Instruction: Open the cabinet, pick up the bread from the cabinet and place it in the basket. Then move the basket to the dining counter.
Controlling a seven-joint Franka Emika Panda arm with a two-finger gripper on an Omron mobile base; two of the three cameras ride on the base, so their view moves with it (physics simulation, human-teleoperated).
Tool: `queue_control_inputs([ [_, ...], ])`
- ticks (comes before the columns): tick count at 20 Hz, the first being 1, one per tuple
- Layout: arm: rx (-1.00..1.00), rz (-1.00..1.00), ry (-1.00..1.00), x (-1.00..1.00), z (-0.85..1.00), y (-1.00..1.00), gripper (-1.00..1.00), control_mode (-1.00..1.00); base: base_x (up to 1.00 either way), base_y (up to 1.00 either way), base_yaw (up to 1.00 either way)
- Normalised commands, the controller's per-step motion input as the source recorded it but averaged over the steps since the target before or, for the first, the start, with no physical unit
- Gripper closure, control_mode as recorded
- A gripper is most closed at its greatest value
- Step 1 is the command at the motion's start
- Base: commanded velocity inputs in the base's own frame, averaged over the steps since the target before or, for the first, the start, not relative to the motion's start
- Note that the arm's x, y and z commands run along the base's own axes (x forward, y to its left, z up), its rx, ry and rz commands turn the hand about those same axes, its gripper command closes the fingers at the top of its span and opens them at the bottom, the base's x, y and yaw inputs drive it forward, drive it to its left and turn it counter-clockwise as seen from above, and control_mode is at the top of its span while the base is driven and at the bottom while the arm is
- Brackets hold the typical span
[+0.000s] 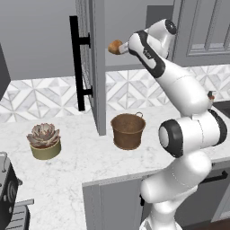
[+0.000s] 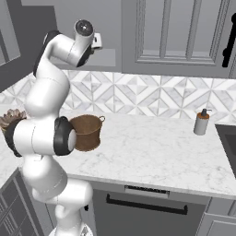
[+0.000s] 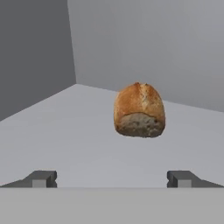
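The cabinet door (image 1: pixel 95 67) stands swung open, its black bar handle (image 1: pixel 77 63) facing left. On the grey cabinet shelf (image 3: pixel 65 131) lies the bread (image 3: pixel 139 110), a small golden-brown loaf (image 1: pixel 115 46). My gripper (image 3: pixel 111 178) is open and reaches into the cabinet, its fingertips (image 3: pixel 41 178) wide apart and short of the loaf, with nothing between them. Below on the marble counter stands the round brown basket (image 1: pixel 128 130), also seen from the right (image 2: pixel 87 131), holding nothing. The dining counter is out of view.
A potted succulent (image 1: pixel 44 140) sits left of the basket. A soap dispenser (image 2: pixel 201 122) stands by the sink edge (image 2: pixel 228 133) at the right. Patterned tiles (image 2: pixel 147 94) back the counter. A closed wall cabinet (image 2: pixel 179 37) hangs to the right.
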Motion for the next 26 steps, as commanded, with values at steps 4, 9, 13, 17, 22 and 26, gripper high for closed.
queue_control_inputs([
  [4, 0.0, 0.0, 0.0, 0.38, 0.0, 0.0, -1.0, -1.0, 0.0, 0.0, 0.0],
  [9, 0.0, 0.0, 0.0, 0.46, -0.01, 0.0, -1.0, -1.0, 0.0, 0.0, 0.0],
  [13, 0.0, 0.0, 0.0, 0.46, -0.03, 0.0, -1.0, -1.0, 0.0, 0.0, 0.0],
  [17, 0.0, 0.0, 0.0, 0.39, -0.06, 0.0, -1.0, -1.0, 0.0, 0.0, 0.0],
  [22, 0.0, 0.0, 0.0, 0.32, -0.08, 0.04, -1.0, -1.0, 0.0, 0.0, 0.0],
  [26, -0.02, 0.0, 0.0, 0.23, -0.08, 0.2, -1.0, -1.0, 0.0, 0.0, 0.0],
])
